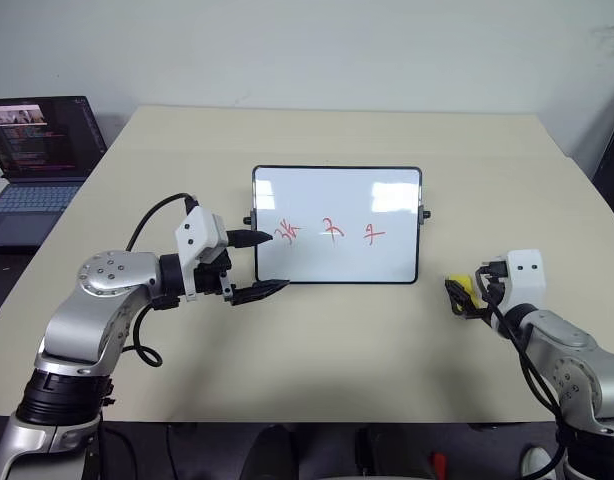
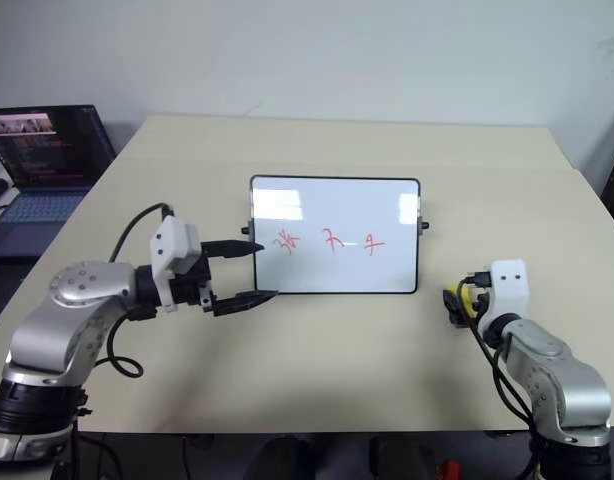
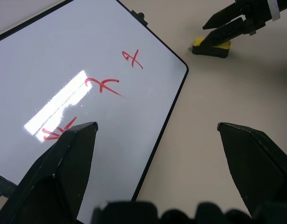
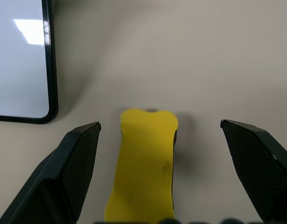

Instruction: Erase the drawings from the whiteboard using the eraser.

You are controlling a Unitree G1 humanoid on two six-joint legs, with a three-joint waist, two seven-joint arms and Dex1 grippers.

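Whiteboard (image 1: 337,225) stands on beige table (image 1: 317,350), roughly mid-table; use as ref. Three red drawings (image 1: 329,232) in a row across board's middle, all intact.

Eraser (image 4: 144,163), yellow w/ dark underside, sits on table off board's right side, near its lower right corner, not touching the frame.

R gripper (image 4: 160,135): jaws spread wide, one finger each side of eraser, gaps visible both sides, no contact seen. Eraser not grasped.

L gripper (image 1: 259,264) at board's left edge, jaws released, nothing between them. Upper fingertip over board's left frame, just beside leftmost drawing; lower fingertip near board's lower left corner.

Laptop (image 1: 37,160), lid up, screen lit, far left of board, at table's edge.
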